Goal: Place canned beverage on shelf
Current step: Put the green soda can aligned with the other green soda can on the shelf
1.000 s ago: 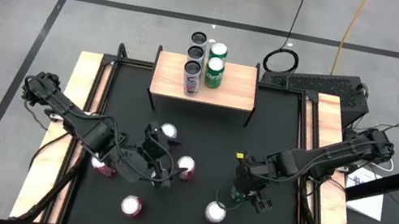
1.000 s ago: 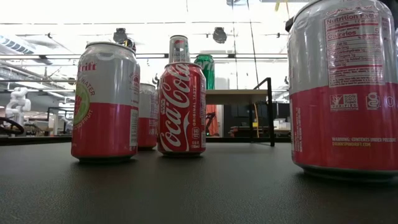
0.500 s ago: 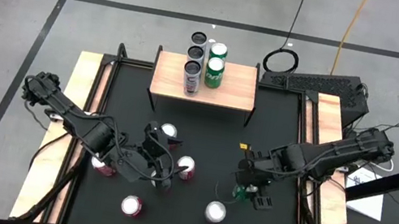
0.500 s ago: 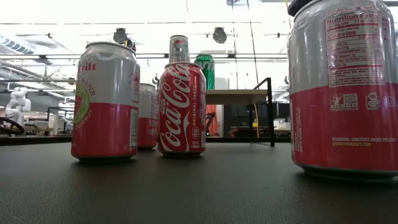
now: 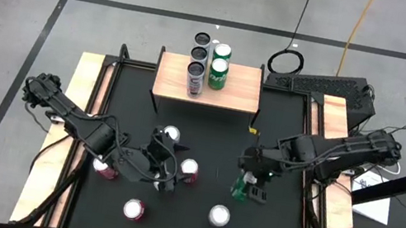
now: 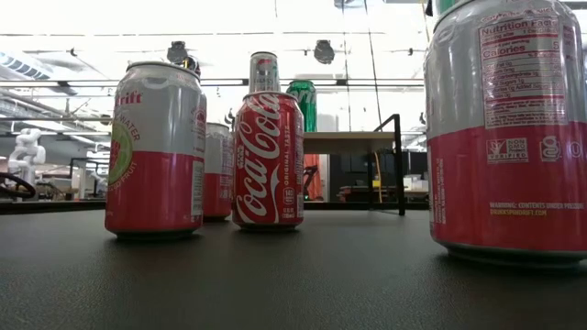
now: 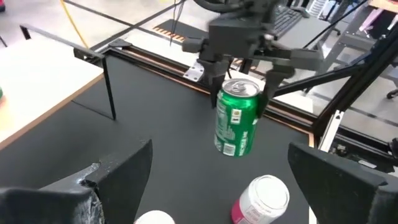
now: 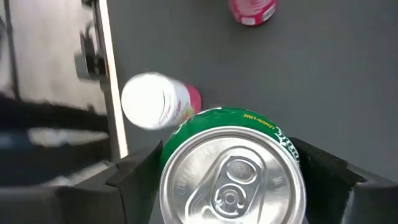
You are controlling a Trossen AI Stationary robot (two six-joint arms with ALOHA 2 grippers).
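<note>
The shelf (image 5: 208, 82), a light-wood board on black legs at the table's far edge, carries three dark-topped cans and two green cans (image 5: 218, 73); it also shows in the low view (image 6: 348, 141). My right gripper (image 5: 248, 181) is shut on a green can (image 7: 237, 122) above the table's right half, nearer than the shelf. The can's silver top fills the right wrist view (image 8: 231, 174). My left gripper (image 5: 167, 163) is open and empty, low over the table's middle left among pink cans. My right gripper pinches the green can's upper sides, just below the rim (image 7: 219, 98), between its two fingers (image 8: 326, 174). The fingers come from above, pointing down. The can hangs nearly upright below the gripper, lifted clear of the black table top.
Several pink-and-white cans stand on the black table: near my left gripper (image 5: 190, 170), (image 5: 171, 134), (image 5: 104, 168) and toward the near edge (image 5: 134, 209), (image 5: 219, 215). A Coca-Cola can (image 6: 268, 160) shows in the low view. Wooden strips run along both table sides.
My right gripper has risen with the green can and gone a little toward the far edge and the shelf. The can stays upright in the hold and is now clear of the table.
</note>
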